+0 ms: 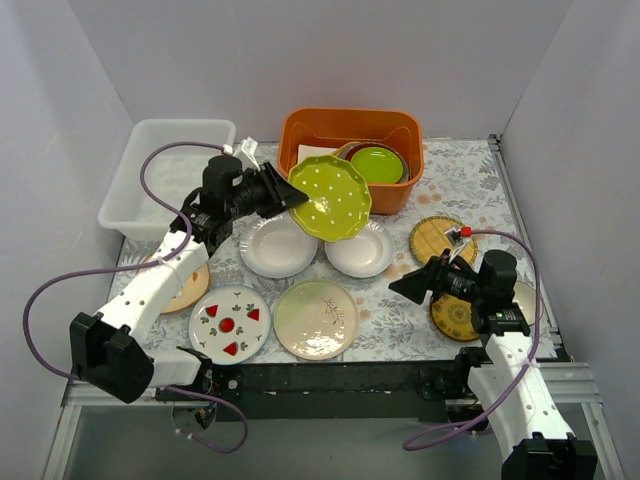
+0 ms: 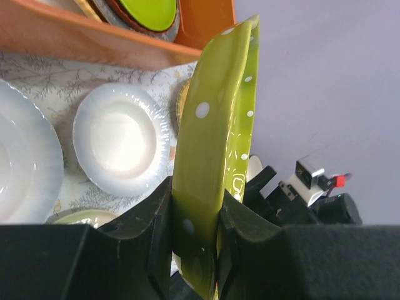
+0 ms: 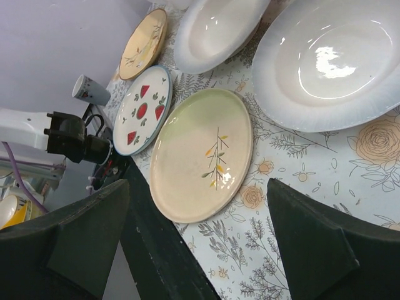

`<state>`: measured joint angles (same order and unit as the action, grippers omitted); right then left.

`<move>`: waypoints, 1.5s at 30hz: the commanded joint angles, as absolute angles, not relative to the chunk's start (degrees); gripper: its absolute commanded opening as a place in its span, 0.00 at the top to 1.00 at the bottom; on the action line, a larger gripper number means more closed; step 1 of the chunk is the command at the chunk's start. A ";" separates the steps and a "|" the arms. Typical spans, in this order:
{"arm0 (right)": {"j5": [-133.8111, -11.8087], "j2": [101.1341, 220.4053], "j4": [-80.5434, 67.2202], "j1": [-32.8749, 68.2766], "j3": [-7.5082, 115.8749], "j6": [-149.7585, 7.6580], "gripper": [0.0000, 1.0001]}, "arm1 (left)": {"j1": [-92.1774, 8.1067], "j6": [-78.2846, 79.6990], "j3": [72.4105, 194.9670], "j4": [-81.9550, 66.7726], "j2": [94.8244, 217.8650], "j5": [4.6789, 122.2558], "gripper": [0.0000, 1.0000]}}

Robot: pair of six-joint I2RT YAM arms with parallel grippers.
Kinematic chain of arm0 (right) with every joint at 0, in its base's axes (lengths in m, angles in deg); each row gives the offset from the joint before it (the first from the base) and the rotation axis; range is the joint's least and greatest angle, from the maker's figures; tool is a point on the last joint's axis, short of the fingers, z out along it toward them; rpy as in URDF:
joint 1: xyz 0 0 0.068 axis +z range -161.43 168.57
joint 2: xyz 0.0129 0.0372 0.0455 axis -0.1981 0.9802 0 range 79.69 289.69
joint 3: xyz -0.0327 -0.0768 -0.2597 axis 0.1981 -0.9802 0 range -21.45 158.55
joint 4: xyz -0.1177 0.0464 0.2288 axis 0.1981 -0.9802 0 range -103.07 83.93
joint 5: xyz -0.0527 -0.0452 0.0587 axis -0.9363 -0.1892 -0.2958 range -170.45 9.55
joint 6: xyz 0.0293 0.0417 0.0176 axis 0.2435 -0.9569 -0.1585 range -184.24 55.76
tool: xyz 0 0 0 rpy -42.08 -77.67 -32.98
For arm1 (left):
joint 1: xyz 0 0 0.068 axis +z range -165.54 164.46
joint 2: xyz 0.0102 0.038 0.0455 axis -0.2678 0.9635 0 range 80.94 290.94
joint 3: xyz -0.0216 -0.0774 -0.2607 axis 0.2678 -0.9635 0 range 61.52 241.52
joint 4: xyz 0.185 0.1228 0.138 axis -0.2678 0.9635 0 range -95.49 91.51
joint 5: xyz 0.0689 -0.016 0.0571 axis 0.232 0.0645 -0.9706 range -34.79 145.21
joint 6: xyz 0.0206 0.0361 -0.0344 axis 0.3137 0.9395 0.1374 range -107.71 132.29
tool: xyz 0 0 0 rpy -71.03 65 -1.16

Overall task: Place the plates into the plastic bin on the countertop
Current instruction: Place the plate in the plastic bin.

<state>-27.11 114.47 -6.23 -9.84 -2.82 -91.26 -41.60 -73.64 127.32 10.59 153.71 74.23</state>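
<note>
My left gripper (image 1: 287,195) (image 2: 195,225) is shut on the rim of the green dotted plate (image 1: 331,198) (image 2: 215,125). It holds the plate tilted in the air, above two white plates (image 1: 278,247) (image 1: 358,250) and in front of the orange tub. The white plastic bin (image 1: 170,175) stands at the back left of the countertop (image 1: 390,320), behind the left arm. A cream plate (image 1: 316,318) (image 3: 203,156), a red-fruit plate (image 1: 230,323) (image 3: 142,109) and a peach plate (image 1: 187,290) lie near the front. My right gripper (image 1: 410,285) (image 3: 197,187) hovers open and holds nothing, right of the cream plate.
The orange tub (image 1: 350,155) (image 2: 94,40) at the back centre holds a lime-green plate (image 1: 378,164) and others. A yellow woven plate (image 1: 438,237) and a dark brown-gold plate (image 1: 455,316) lie by the right arm. White walls enclose the countertop.
</note>
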 commanded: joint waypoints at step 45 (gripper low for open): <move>-23.85 117.39 2.02 -9.93 -8.88 -93.42 0.02 | -0.95 -91.77 127.80 -10.22 157.05 78.60 1.00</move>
